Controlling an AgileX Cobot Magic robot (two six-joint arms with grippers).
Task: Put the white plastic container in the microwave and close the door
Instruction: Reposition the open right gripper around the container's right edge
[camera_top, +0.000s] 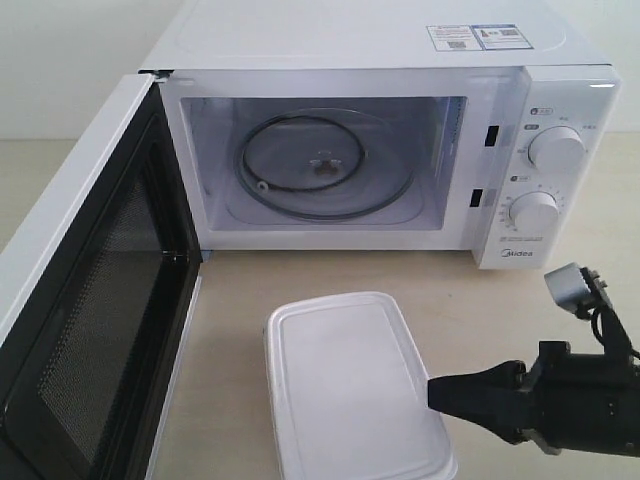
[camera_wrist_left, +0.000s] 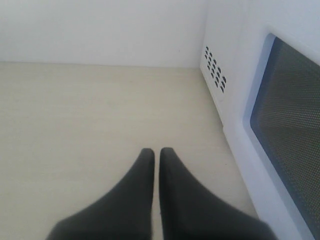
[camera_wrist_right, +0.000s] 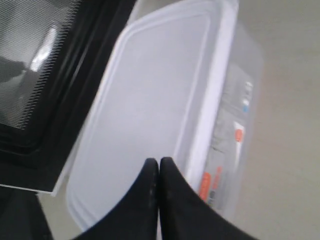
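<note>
White plastic container (camera_top: 355, 390): flat on table, lid on, in front of the open cavity, just right of door's free edge.
Microwave (camera_top: 560, 110): at back of table, glass turntable bare.
Door (camera_top: 90, 300): swung wide to your left, mesh face showing.
R gripper (camera_top: 432, 392): fingers pressed together, holding nothing; tip over container's right rim; contact, you can't tell.
L gripper (camera_wrist_left: 156, 152): fingers together, holding nothing, over bare table beside door's outer face.
Table (camera_top: 240, 300): pale wood-grain top.
Wall (camera_top: 60, 60): plain white, behind microwave.
</note>
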